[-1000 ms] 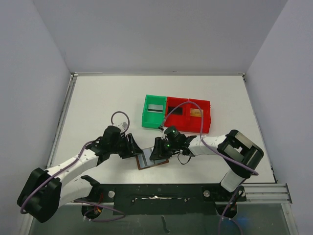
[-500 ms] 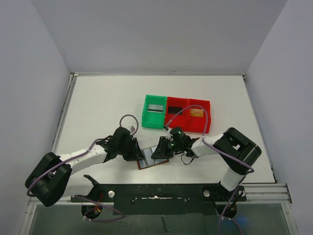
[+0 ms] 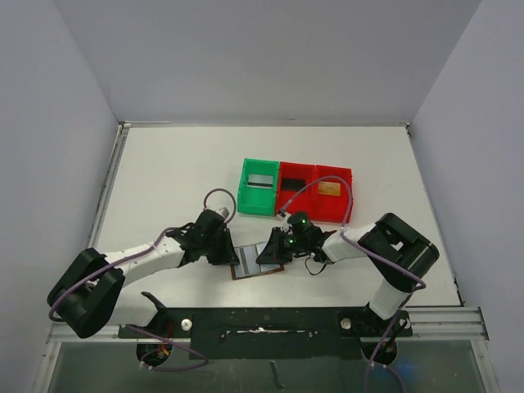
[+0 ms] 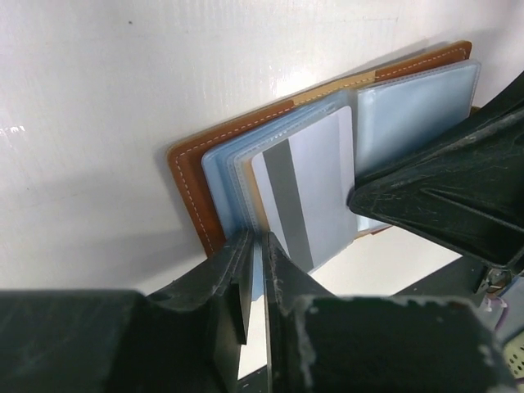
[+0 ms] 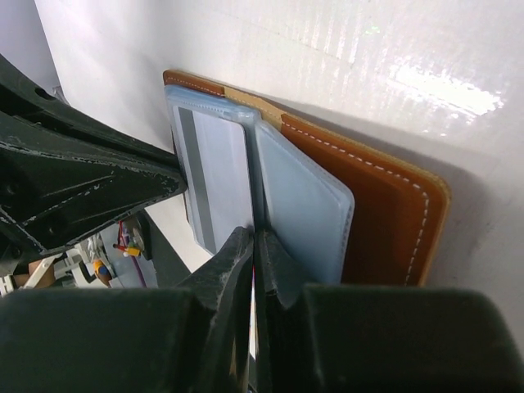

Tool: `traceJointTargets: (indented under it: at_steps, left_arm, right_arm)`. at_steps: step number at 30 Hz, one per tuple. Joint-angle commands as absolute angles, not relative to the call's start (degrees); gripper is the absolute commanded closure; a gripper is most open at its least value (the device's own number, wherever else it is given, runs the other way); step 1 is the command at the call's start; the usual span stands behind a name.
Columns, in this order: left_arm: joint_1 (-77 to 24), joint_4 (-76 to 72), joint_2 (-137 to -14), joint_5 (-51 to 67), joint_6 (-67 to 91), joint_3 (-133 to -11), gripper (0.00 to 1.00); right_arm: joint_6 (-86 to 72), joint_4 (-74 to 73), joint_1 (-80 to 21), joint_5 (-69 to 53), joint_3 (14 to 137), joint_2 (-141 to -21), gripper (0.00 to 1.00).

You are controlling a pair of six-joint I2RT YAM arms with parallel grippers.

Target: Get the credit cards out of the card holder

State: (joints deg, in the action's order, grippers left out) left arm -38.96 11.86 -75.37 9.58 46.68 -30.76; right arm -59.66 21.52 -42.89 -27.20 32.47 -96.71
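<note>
The brown card holder (image 3: 277,268) (image 4: 190,184) (image 5: 385,209) lies open near the table's front, its blue-grey sleeves fanned out. One sleeve holds a pale grey credit card (image 4: 315,184) (image 5: 217,168) with a dark stripe. My left gripper (image 3: 235,256) (image 4: 255,244) is shut on the left edge of a sleeve. From the other side my right gripper (image 3: 264,255) (image 5: 254,236) is shut on the grey card's edge at the holder's middle seam. Further cards lie in the trays: pale grey (image 3: 260,181), black (image 3: 293,183) and golden (image 3: 329,189).
A green tray (image 3: 243,195) and a red tray (image 3: 349,205) stand side by side behind the holder. Purple cables loop over both wrists. The two grippers' tips face each other a few centimetres apart over the holder.
Both grippers have closed from partly open. The left arm reached further right onto the holder's left edge; the right gripper settled onto the middle seam.
</note>
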Motion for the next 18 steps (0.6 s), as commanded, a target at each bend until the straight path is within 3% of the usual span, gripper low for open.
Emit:
traceJointTargets:
  at_steps: [1, 18]
  left_arm:
    - [-39.23, 16.15, -76.73, 4.35, 43.42, -33.79, 0.91]
    - [-39.23, 15.81, -75.81, 4.1, 42.68, -33.93, 0.93]
  right_arm:
    - [-59.03, 21.57, -41.96, -24.6, 30.58, -94.39, 0.98]
    - [-59.65, 15.37, -41.43, -18.6, 31.02, -91.76, 1.0]
